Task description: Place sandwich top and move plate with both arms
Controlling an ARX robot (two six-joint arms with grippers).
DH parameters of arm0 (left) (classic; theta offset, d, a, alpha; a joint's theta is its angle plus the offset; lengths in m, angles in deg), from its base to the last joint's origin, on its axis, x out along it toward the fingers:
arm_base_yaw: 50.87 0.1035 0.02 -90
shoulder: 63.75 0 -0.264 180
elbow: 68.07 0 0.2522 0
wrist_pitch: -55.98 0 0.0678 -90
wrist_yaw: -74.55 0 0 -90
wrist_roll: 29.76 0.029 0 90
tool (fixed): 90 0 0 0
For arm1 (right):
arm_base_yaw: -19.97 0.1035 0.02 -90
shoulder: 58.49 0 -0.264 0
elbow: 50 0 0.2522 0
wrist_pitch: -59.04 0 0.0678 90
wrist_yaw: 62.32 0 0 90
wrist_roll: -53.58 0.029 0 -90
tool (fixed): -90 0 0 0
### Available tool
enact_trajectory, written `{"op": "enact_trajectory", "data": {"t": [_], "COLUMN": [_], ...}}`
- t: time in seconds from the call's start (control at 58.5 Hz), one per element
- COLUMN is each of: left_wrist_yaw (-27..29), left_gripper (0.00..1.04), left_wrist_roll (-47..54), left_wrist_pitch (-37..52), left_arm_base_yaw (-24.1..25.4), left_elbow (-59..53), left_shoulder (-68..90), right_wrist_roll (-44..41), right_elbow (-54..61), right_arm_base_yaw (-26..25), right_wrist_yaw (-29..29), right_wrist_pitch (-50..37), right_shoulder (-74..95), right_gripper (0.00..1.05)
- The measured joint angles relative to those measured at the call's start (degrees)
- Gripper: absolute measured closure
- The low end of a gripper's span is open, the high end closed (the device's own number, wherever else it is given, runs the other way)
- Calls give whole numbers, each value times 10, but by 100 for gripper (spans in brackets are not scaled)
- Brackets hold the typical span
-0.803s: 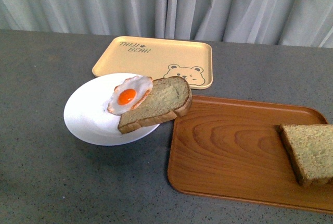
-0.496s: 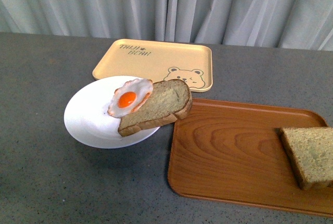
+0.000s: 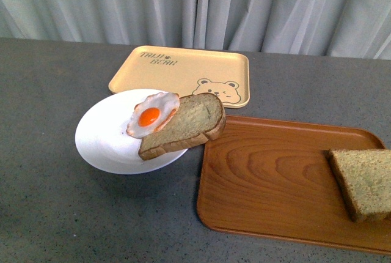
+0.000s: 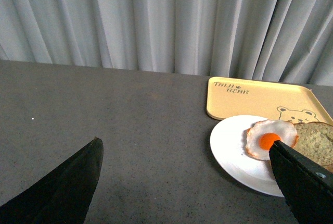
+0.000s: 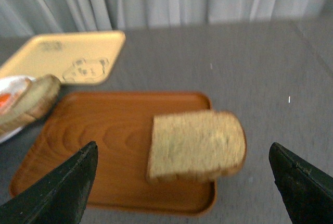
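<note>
- Early in the task, judging by the layout: neither step done.
- Flat on the wood-grain tray [image 3: 263,177], toward its right end: the sandwich top [image 3: 363,180], untouched and well apart from the plate [image 3: 101,137].
- On the plate: a rounder bread slice [image 3: 186,122] with a fried egg [image 3: 151,113] overlapping its left end. One end of the slice over the rim, toward the wood-grain tray.
- Plate down on the grey counter [image 3: 49,214], just in front of the bear-print tray [image 3: 177,67].
- For the right gripper [image 5: 182,193]: jaws spread wide and empty, hovering short of the sandwich top, which sits framed between them in the right wrist view. No contact.
- For the left gripper [image 4: 184,193]: jaws likewise wide and empty, over bare counter, with the plate ahead and apart.
- Neither arm in the front view.
- Left to do: close on the sandwich top, carry it across, and lay it over egg and slice.
- After that: both grippers to the plate's rim for the move.
</note>
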Motion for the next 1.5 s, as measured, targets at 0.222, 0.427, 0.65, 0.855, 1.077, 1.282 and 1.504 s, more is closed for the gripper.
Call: {"op": "enact_trajectory", "data": {"t": [0.222,0.427,0.65,0.855,1.077,1.282,1.504], "left_wrist_yaw": [0,0,0,0,0,0,0], "left_gripper": [9,9,9,9,9,9,9], "left_wrist_roll": [0,0,0,0,0,0,0], "left_wrist_pitch": [0,0,0,0,0,0,0], "left_arm_base_yaw": [0,0,0,0,0,0,0], "left_elbow": [0,0,0,0,0,0,0], "left_shoulder": [0,0,0,0,0,0,0], "right_wrist_roll": [57,58,78,96,125,144,175], "right_elbow": [-117,-190,-198,-233,-245,-245,-242], "right_arm_base_yaw": [-136,-214,-230,-189,-161,-147,-137], "right_wrist_yaw": [113,132,158,154,151,159,193], "right_wrist_pitch": [-266,-358,-386,-403,-411,-413,-400], "right_shoulder": [453,777,913,949,956,943,871], "right_gripper": [9,9,9,9,41,74,103]}}
